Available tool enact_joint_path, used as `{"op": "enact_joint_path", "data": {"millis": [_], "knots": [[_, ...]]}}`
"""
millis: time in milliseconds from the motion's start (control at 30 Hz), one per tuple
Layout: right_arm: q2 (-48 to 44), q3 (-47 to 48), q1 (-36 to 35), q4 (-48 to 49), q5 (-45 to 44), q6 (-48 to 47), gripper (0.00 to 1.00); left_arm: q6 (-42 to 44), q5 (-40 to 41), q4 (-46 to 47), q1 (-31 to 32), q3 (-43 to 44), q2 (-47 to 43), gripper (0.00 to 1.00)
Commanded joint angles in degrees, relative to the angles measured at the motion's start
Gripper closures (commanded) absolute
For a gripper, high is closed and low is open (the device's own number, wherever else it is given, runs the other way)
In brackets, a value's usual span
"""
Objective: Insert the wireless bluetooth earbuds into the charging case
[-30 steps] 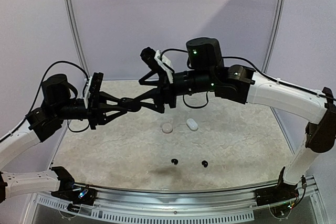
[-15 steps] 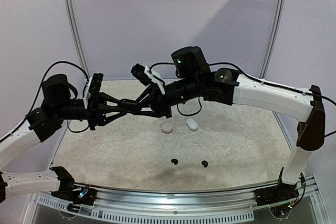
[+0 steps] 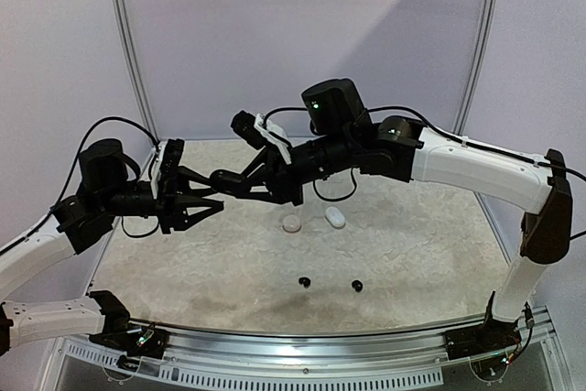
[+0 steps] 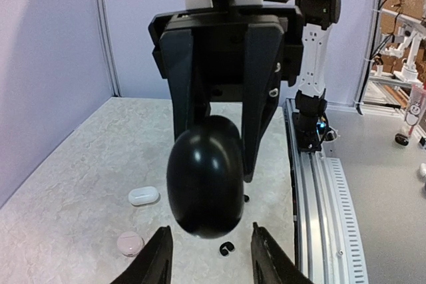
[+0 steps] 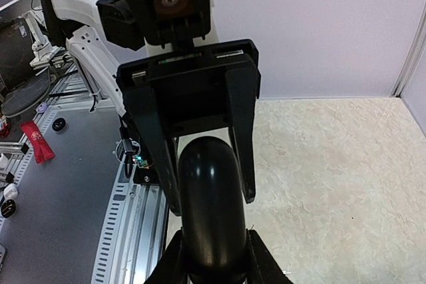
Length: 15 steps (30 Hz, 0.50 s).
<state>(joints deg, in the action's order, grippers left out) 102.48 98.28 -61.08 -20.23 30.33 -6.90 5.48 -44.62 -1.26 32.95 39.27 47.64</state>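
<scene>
A glossy black charging case (image 3: 226,179) hangs in mid-air above the table, closed. My right gripper (image 5: 213,237) is shut on it, with both fingers pressed against the sides of the case (image 5: 212,211). My left gripper (image 4: 209,234) faces it, open, and its fingertips stand apart from the case (image 4: 204,176) without touching. From above, the left gripper (image 3: 212,209) sits just left of and below the case. Two black earbuds (image 3: 305,282) (image 3: 357,287) lie on the table near the front; one earbud (image 4: 227,249) also shows in the left wrist view.
A white oblong case (image 3: 335,217) and a round pinkish case (image 3: 292,223) lie mid-table under the arms. A metal rail (image 3: 302,354) runs along the near table edge. Purple walls close off the back and sides.
The right gripper moved in and shut on the black case that the left gripper held. The left gripper has since opened.
</scene>
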Motion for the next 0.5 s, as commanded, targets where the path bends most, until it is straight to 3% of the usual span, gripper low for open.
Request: {"op": "enact_joint_path", "data": {"millis": [0,233,467], "knots": [[-2.4,1.0,-0.1,-0.4,-0.8,-0.9,1.00,-1.5,-0.9,4.9,-0.5,-1.6,0.0,0.60],[-1.3,3.0,-0.9,-3.3,-3.2,-2.2,1.00,-3.1,-0.5,6.2,-0.3,-0.6,0.4,0.50],[0.3,5.0,-1.5,-5.4,-4.1,-3.7,1.00,-5.1,0.0,5.9,0.0,0.2,1.1,0.69]]}}
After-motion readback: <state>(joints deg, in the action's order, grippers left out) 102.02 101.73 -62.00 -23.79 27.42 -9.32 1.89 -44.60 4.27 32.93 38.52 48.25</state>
